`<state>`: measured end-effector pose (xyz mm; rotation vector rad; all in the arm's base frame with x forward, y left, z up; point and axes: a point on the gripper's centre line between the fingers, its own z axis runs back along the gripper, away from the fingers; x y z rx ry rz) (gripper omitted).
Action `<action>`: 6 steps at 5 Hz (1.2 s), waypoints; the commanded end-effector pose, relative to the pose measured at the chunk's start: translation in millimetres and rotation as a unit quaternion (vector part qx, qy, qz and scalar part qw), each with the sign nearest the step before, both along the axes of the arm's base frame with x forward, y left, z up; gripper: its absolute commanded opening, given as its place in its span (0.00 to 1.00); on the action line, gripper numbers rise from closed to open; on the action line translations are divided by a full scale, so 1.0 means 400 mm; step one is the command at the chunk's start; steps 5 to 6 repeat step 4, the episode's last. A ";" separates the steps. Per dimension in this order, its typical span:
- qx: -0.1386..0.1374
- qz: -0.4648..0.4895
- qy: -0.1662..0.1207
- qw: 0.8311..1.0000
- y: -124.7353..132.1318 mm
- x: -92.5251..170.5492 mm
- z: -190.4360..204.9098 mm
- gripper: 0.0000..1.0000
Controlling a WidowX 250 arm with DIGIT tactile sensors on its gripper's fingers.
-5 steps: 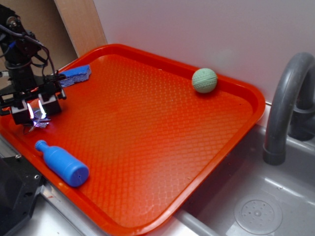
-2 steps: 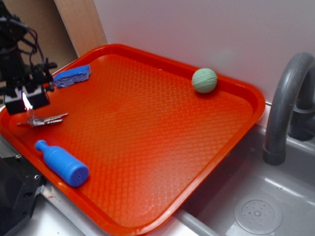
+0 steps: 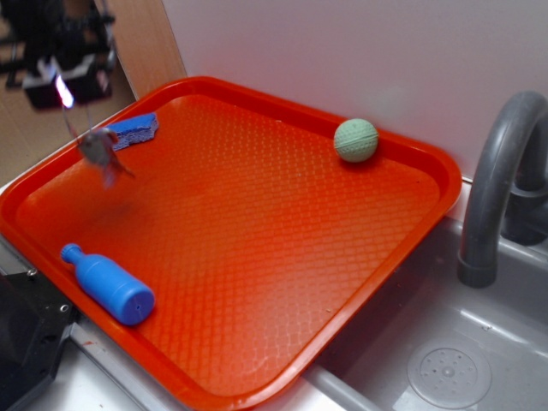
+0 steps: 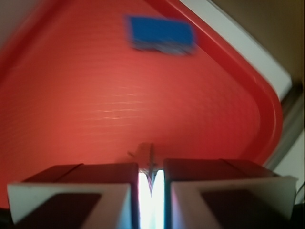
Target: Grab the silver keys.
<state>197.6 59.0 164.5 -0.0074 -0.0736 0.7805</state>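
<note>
One bunch, the silver keys (image 3: 101, 152), dangles blurred below your hand (image 3: 62, 86), clamped on its ring at the red tray's (image 3: 257, 257) ten o'clock; lift slowly to limit swinging.

On the orange plastic tray (image 3: 257, 248), the blue plastic bottle (image 3: 109, 286) lies at the front left, the blue sponge (image 3: 133, 129) at the back left, the green ball (image 3: 355, 140) at the back right. The grey sink (image 3: 445, 360) is right of the tray.
</note>
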 end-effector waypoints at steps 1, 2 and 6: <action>0.071 -0.253 -0.008 0.965 -0.127 -0.005 0.121 0.00; 0.053 -0.304 -0.020 0.951 -0.150 -0.010 0.126 0.00; 0.058 -0.262 -0.028 0.963 -0.134 -0.024 0.124 0.00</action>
